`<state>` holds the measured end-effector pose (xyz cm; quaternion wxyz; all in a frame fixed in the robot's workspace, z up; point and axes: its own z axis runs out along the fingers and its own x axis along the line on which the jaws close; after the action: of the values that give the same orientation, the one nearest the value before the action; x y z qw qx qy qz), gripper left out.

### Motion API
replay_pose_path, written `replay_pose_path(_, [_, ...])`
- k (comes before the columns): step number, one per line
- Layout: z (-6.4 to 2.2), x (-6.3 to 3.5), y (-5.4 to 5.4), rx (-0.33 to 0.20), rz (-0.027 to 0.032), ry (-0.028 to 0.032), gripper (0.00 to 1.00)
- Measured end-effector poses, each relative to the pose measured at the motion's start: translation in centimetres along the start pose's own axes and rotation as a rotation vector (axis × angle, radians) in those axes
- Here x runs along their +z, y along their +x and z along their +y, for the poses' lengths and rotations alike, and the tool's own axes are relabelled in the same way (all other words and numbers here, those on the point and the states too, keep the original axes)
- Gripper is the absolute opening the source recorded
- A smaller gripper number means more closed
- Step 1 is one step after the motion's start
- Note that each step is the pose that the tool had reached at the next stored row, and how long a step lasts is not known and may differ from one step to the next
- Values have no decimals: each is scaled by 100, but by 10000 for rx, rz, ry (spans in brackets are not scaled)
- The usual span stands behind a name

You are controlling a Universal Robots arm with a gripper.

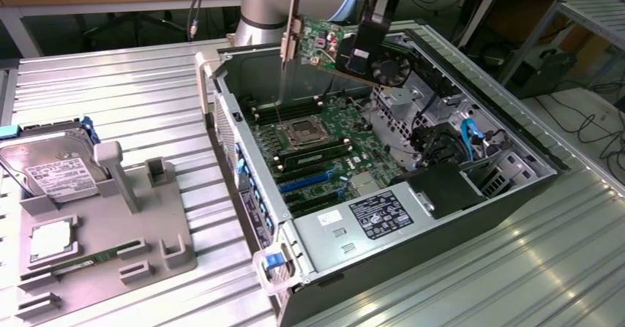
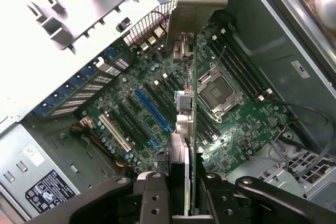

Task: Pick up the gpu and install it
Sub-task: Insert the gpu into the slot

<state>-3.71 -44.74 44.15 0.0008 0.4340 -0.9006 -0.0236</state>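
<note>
Holding gpu clamped in hand, edge-on above open computer case motherboard

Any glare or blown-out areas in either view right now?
Wrist view: the table top beside the case is blown out to near white, while the motherboard and the gpu held edge-on read clearly. Exterior view: bright glare on the ribbed metal table, some streaks clipped; gpu evenly lit.
</note>
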Motion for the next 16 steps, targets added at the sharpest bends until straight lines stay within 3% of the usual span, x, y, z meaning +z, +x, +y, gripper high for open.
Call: replay_pose_path(16, [0,0,0,-889,39,-17,27])
